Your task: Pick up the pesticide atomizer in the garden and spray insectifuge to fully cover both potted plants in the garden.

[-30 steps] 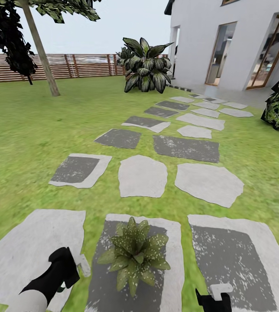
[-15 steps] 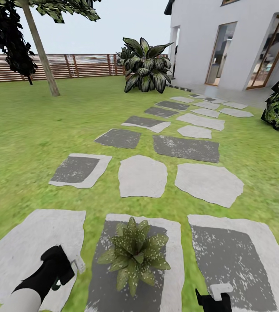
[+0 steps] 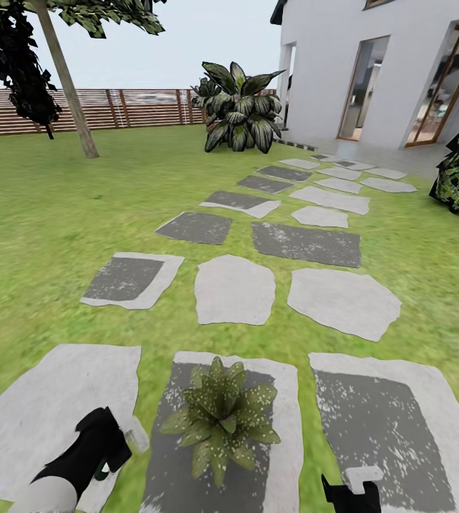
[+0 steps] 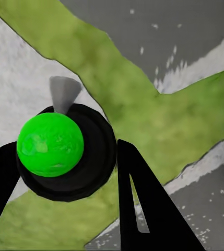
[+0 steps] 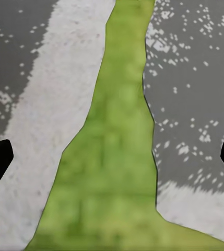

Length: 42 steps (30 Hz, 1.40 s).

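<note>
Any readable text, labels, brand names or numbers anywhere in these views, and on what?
None. The sprayer held in the left gripper shows no label, and the potted plant, stepping stones, fence and house wall carry no writing.

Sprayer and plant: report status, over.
Left gripper shut on the sprayer, beside the speckled plant. Right gripper open, fingers apart over grass strip. Nothing between sprayer and plant.

I counted one potted plant (image 3: pixel 220 417), one atomizer (image 4: pixel 54 149), two grippers (image 3: pixel 126 438) (image 3: pixel 351 484), one tree (image 3: pixel 65 78), and one fence (image 3: pixel 115 108).
</note>
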Motion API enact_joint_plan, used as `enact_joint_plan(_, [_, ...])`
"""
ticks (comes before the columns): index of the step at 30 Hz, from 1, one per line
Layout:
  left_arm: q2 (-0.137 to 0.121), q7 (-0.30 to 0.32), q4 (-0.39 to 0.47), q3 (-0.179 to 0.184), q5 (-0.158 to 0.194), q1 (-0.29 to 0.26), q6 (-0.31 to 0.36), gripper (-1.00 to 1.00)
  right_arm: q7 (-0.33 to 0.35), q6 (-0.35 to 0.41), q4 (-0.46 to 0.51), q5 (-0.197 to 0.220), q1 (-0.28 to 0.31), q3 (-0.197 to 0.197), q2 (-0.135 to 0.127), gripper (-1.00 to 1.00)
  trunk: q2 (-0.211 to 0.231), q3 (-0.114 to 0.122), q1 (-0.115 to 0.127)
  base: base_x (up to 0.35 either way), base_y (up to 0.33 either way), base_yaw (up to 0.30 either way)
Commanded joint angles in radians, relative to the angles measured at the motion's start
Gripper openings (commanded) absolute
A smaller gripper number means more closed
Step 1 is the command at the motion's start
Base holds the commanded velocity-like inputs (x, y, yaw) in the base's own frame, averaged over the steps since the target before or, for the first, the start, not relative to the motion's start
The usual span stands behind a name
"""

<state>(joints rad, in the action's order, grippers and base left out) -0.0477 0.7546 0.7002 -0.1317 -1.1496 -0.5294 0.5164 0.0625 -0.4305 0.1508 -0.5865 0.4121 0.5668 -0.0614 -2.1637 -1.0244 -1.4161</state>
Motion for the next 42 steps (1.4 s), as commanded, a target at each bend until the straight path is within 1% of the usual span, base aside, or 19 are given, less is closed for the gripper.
enact_joint_plan(1, [0.006, 0.007, 0.012, -0.002, -0.007, -0.001, 0.004, -1.0, 0.007, -0.004, 0.0, -0.003, 0.001, 0.008, 0.0, 1.0, 0.0, -0.001, 0.0, 0.0, 0.0, 0.0])
enact_joint_plan(2, [0.013, 0.008, 0.036, -0.002, -0.008, -0.002, 0.006, -1.0, 0.007, -0.004, 0.0, -0.003, 0.001, 0.008, 0.0, 1.0, 0.0, -0.001, 0.0, 0.0, 0.0, 0.0])
enact_joint_plan(3, [0.012, 0.011, 0.054, -0.004, -0.008, -0.003, 0.007, -1.0, 0.007, -0.004, 0.0, -0.003, 0.001, 0.008, 0.0, 1.0, 0.0, -0.001, 0.0, 0.0, 0.0, 0.0])
enact_joint_plan(6, [0.002, 0.012, 0.064, -0.006, -0.008, -0.009, 0.009, -1.0, 0.007, -0.004, 0.0, -0.003, 0.001, 0.008, 0.0, 1.0, 0.0, -0.001, 0.0, 0.0, 0.0, 0.0])
enact_joint_plan(12, [-0.045, 0.012, 0.065, -0.009, -0.009, -0.01, 0.008, -1.0, 0.007, -0.003, 0.0, -0.003, 0.001, 0.008, 0.0, 1.0, 0.0, -0.001, 0.0, 0.0, 0.0, 0.0])
enact_joint_plan(13, [-0.049, 0.012, 0.06, -0.009, -0.009, -0.008, 0.005, -1.0, 0.007, -0.003, 0.0, -0.003, 0.001, 0.008, 0.0, 1.0, 0.0, -0.001, 0.0, 0.0, 0.0, 0.0])
enact_joint_plan(21, [-0.048, 0.005, 0.025, -0.007, -0.007, 0.0, 0.0, -1.0, 0.007, -0.004, 0.0, -0.003, 0.001, 0.008, -0.001, 1.0, 0.0, -0.001, 0.0, 0.0, 0.0, 0.0])
enact_joint_plan(25, [-0.053, 0.005, 0.034, -0.015, -0.008, -0.006, 0.002, -1.0, 0.007, -0.004, 0.001, -0.003, 0.001, 0.008, -0.001, 1.0, 0.0, -0.001, 0.0, 0.0, 0.0, 0.0])
enact_joint_plan(26, [-0.052, 0.004, 0.035, -0.022, -0.008, -0.008, 0.002, -1.0, 0.007, -0.004, 0.001, -0.003, 0.001, 0.008, -0.001, 1.0, 0.0, -0.001, 0.0, 0.0, 0.0, 0.0])
enact_joint_plan(27, [-0.051, 0.002, 0.036, -0.041, -0.008, -0.012, 0.002, -1.0, 0.007, -0.004, 0.001, -0.003, 0.001, 0.008, -0.001, 1.0, 0.0, -0.001, 0.0, 0.0, 0.0, 0.0])
enact_joint_plan(28, [-0.049, 0.0, 0.037, -0.052, -0.008, -0.013, 0.001, -1.0, 0.007, -0.004, 0.001, -0.003, 0.001, 0.008, -0.001, 1.0, 0.0, -0.001, 0.0, 0.0, 0.0, 0.0])
enact_joint_plan(30, [-0.04, -0.002, 0.037, -0.067, -0.009, -0.016, 0.001, -1.0, 0.007, -0.004, 0.001, -0.003, 0.001, 0.008, -0.001, 1.0, 0.0, -0.001, 0.0, 0.0, 0.0, 0.0])
enact_joint_plan(35, [-0.036, -0.003, 0.02, -0.067, -0.008, -0.005, -0.002, -1.0, 0.007, -0.004, 0.001, -0.003, 0.001, 0.008, -0.001, 1.0, 0.0, -0.001, 0.0, 0.0, 0.0, 0.0])
enact_joint_plan(37, [-0.033, -0.003, -0.015, -0.065, -0.008, -0.002, -0.003, -1.0, 0.007, -0.004, 0.001, -0.003, 0.001, 0.008, -0.001, 1.0, 0.0, -0.001, 0.0, 0.0, 0.0, 0.0])
enact_joint_plan(39, [-0.024, -0.008, -0.053, -0.064, -0.008, -0.002, -0.011, -1.0, 0.007, -0.004, 0.0, -0.003, 0.001, 0.008, -0.001, 1.0, 0.0, -0.001, 0.0, 0.0, 0.0, 0.0])
enact_joint_plan(41, [-0.008, -0.033, -0.066, -0.065, -0.007, -0.001, -0.031, -1.0, 0.007, -0.004, 0.0, -0.003, 0.001, 0.008, -0.001, 1.0, 0.0, -0.001, 0.0, 0.0, 0.0, 0.0])
enact_joint_plan(42, [0.005, -0.054, -0.069, -0.068, -0.006, -0.001, -0.042, -1.0, 0.007, -0.004, 0.001, -0.003, 0.001, 0.008, -0.001, 1.0, 0.0, -0.001, 0.0, 0.0, 0.0, 0.0])
